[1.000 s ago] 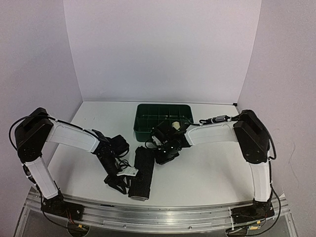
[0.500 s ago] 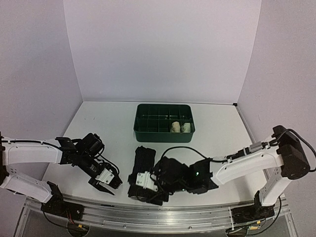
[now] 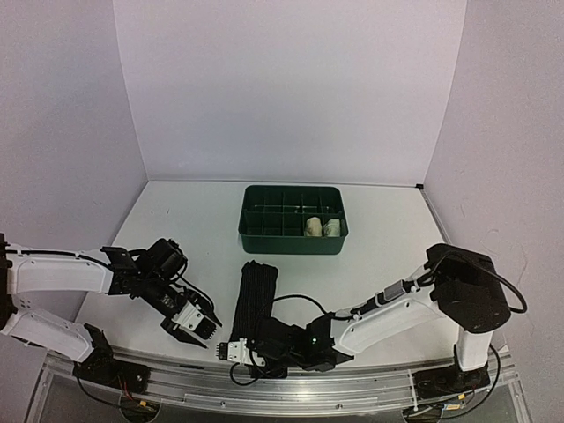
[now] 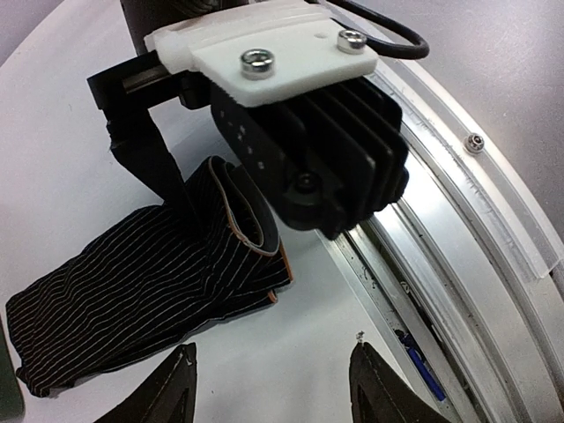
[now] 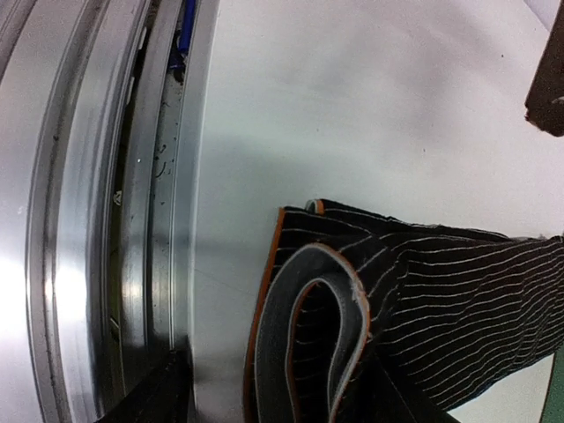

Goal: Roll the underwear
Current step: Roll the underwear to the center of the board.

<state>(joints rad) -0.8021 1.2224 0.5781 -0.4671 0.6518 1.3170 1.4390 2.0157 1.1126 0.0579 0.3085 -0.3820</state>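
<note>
The underwear (image 3: 251,295), a black striped strip, lay flat at six o'clock of the tray (image 3: 291,244). The right gripper (image 3: 236,351) had just swung from the tray to the strip's near end, jaws apart astride the hem and gripping nothing. The left gripper (image 3: 198,328), open and empty, had backed off to nine o'clock. Rolling looked about to begin.

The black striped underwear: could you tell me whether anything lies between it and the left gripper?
Nothing visible does. Only bare table separates the left gripper from the black striped underwear. The right gripper straddles the cloth's near end, beside that path rather than across it.
</note>
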